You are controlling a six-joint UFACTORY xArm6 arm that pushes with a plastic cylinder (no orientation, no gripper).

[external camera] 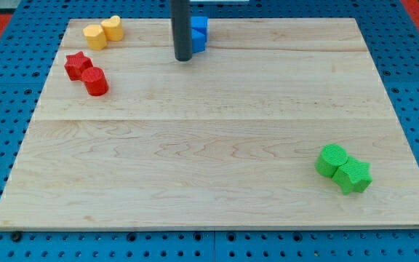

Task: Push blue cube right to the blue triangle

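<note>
**Rod tip against the blue blocks at the top of the board**

I count eight blocks at most on the wooden board [217, 138], in four pairs. Two yellow blocks sit touching at the view's top left: a rounded yellow block [95, 36] and a yellow hexagonal block. Below them are two red ones, a red star [77, 65] touching a red cylinder [95, 82]. Two green blocks touch at the view's bottom right: a green cylinder [332, 160] and a green star-like block [353, 176].

The blue cube [199, 25] lies at the top edge, partly hidden by the rod, with a second blue block [198, 41] pressed just below it; its shape I cannot tell.

My tip [183, 59] rests just left of the blue pair. It has no fingers to open or close.
</note>
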